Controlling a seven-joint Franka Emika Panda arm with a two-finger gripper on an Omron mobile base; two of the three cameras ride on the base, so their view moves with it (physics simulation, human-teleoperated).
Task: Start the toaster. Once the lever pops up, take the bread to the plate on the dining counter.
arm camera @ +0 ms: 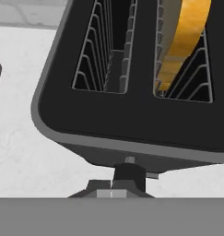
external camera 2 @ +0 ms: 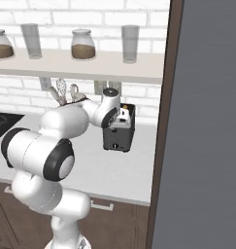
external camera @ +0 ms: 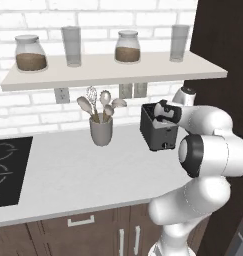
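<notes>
The black toaster [external camera: 155,137] [external camera 2: 117,138] stands on the white worktop near the brick wall. From above, the toaster [arm camera: 127,124] shows two slots. The left slot is empty, and the bread [arm camera: 189,27], a tan slice with a darker crust, stands in the right one. My gripper [arm camera: 111,193] is shut with nothing between its fingers. Its tips sit right at the dark lever knob [arm camera: 129,173] on the toaster's near face. In the base views my hand hangs over the toaster's top. The plate and the dining counter are out of view.
A grey utensil cup [external camera: 101,130] stands left of the toaster. A black cooktop [external camera: 5,170] lies at the far left. A shelf [external camera: 113,70] with jars and glasses hangs above the worktop. A tall dark panel [external camera 2: 160,121] rises right beside the toaster.
</notes>
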